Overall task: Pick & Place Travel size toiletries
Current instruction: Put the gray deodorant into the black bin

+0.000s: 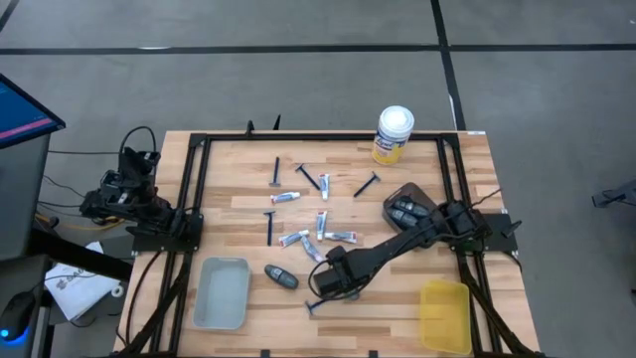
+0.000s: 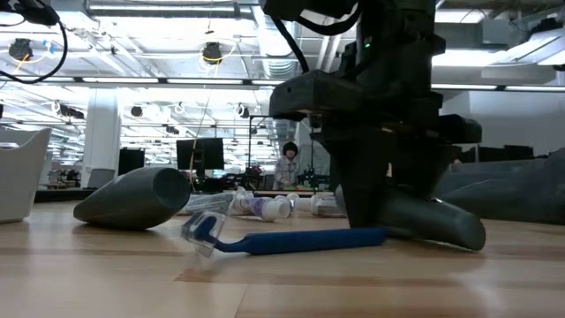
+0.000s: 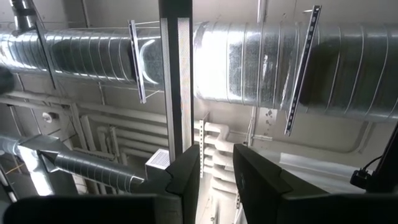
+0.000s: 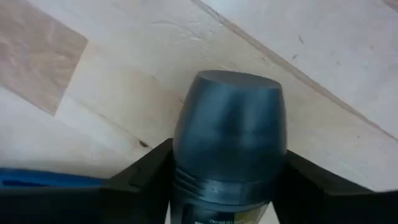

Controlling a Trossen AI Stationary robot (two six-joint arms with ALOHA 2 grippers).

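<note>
Right tool (image 4: 227, 186): only the wrist view lets us see its fingers against both sides of a dark grey oval container (image 4: 229, 140) on the bench (image 4: 93, 93).
Low view: we see a blue razor (image 2: 291, 240) lying nearest.
High view: we count five razors, roughly five white tubes (image 1: 286, 198).
Left tool (image 3: 216, 180): fingers slightly apart, holding nothing, raised off the bench's left edge.

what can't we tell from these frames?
- Right gripper grip: in the right wrist view the fingers flank the dark grey container; contact can't be confirmed.
- That container in the high view: hidden under the gripper.
- Dark tray contents: too small to identify in the high view.
- White tubes: print blurred in the low view.
- Left gripper: parked off the table's left edge, facing ceiling ducts; shows no table.
</note>
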